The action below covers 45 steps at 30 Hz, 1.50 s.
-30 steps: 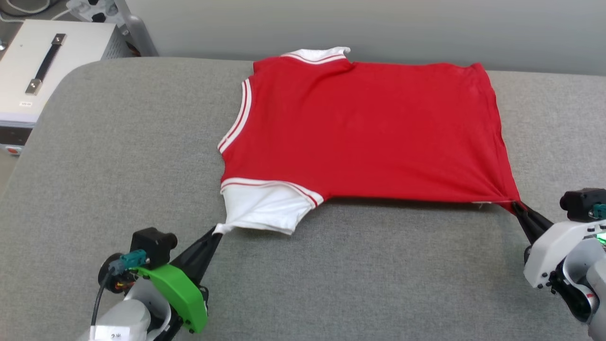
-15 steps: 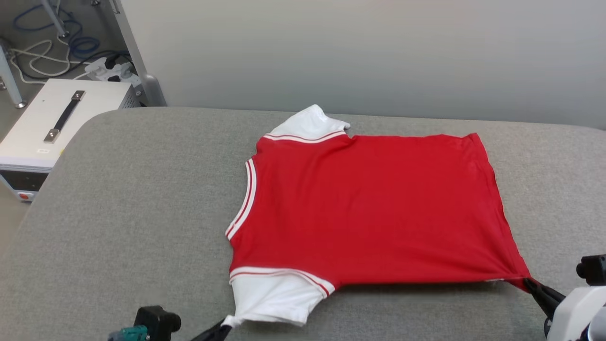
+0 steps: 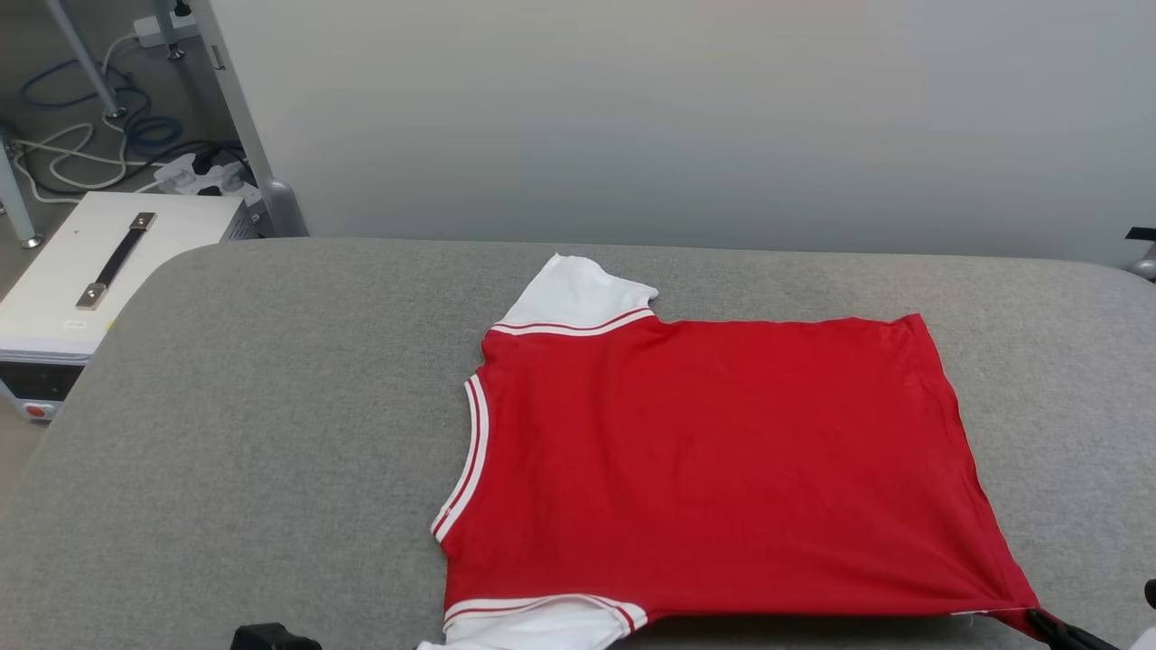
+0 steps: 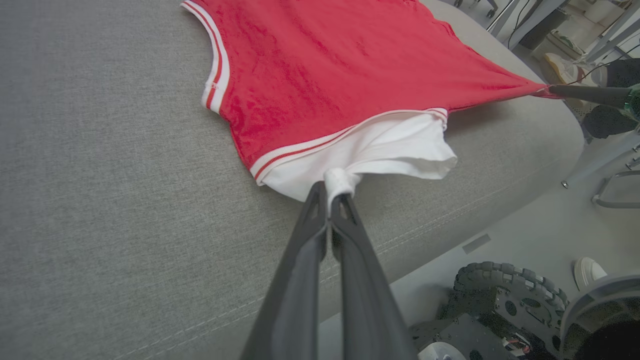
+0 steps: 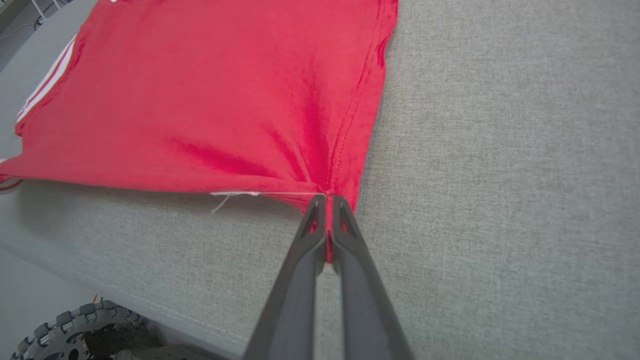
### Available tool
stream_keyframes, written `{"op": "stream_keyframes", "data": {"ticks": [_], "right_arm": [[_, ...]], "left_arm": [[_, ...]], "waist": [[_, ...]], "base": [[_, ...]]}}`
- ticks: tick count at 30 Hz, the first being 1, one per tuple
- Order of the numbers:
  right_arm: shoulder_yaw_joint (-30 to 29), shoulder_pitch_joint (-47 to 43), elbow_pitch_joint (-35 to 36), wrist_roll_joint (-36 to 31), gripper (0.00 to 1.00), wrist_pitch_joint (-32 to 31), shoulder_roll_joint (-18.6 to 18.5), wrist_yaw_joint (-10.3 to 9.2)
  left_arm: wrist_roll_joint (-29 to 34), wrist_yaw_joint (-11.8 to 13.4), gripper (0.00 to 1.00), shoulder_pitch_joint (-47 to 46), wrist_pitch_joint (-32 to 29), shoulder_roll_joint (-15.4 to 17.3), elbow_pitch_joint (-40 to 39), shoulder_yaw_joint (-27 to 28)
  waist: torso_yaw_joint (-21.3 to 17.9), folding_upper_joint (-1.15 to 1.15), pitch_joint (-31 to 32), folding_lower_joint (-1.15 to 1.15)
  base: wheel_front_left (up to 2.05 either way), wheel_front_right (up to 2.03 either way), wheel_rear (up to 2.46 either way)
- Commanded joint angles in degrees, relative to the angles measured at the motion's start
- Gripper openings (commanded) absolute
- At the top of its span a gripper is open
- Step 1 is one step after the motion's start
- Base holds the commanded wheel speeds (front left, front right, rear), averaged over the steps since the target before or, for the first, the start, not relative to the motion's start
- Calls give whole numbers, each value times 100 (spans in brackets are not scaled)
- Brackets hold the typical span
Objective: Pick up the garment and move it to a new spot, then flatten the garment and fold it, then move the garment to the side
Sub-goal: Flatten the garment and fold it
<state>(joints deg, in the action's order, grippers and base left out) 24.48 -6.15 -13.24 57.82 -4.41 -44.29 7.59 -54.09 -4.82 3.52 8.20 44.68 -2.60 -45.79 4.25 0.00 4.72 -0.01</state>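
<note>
The grey padded bench [image 3: 226, 406] carried the red garment [image 3: 704, 469] spread flat, plain side up. Over the last second my head camera had tipped up and the garment seemed drawn slightly towards me from the far edge, so I judged the move to a new spot nearly done and the flattening under way. My left gripper [image 4: 329, 192] was clamped tight on the near white sleeve [image 4: 390, 155] by the bench's front edge, and my right gripper [image 5: 326, 200] was fully closed on the near hem corner [image 5: 342, 175], the cloth taut between them.
</note>
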Motion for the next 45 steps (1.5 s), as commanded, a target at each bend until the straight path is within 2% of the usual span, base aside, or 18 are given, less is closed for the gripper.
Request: {"op": "stream_keyframes", "data": {"ticks": [1,7,16,29,42,43,44,45], "right_arm": [[-85,-83,116,-39,0,-30,-59,-10],[-367,27,489,-332,0,-200,-78,-10],[-505,799,679,-828,0,-794,34,-10],[-359,1901,158,-1385,0,-1372,373,-10],[21,2548,-458,-1644,0,-1395,517,-10],[43,2584,-514,-1645,0,-1366,541,-10],[47,2615,-564,-1643,38,-1318,571,-10],[38,2629,-612,-1627,100,-1282,603,-10]], "left_arm": [[-37,45,0,-6,77,44,-31,84],[31,138,0,-442,132,57,-122,350],[240,47,0,-1513,-142,-120,119,489],[402,-194,0,-2627,-329,-601,1250,241],[589,-263,0,-3489,-275,-1103,2637,-356],[566,-264,20,-3528,-244,-1150,2734,-414],[549,-264,100,-3562,-205,-1187,2836,-458],[539,-265,100,-3584,-168,-1214,2915,-492]], "waist": [[-32,0,-49,1],[-65,0,-304,1],[-72,0,-971,1],[-39,0,-1648,1],[22,0,-1976,1],[23,0,-1971,1],[22,0,-1961,1],[22,0,-1940,1]], "base": [[0,0,0],[0,0,0],[0,0,0],[0,0,0],[0,0,0],[0,0,0],[0,0,0],[0,0,0]]}}
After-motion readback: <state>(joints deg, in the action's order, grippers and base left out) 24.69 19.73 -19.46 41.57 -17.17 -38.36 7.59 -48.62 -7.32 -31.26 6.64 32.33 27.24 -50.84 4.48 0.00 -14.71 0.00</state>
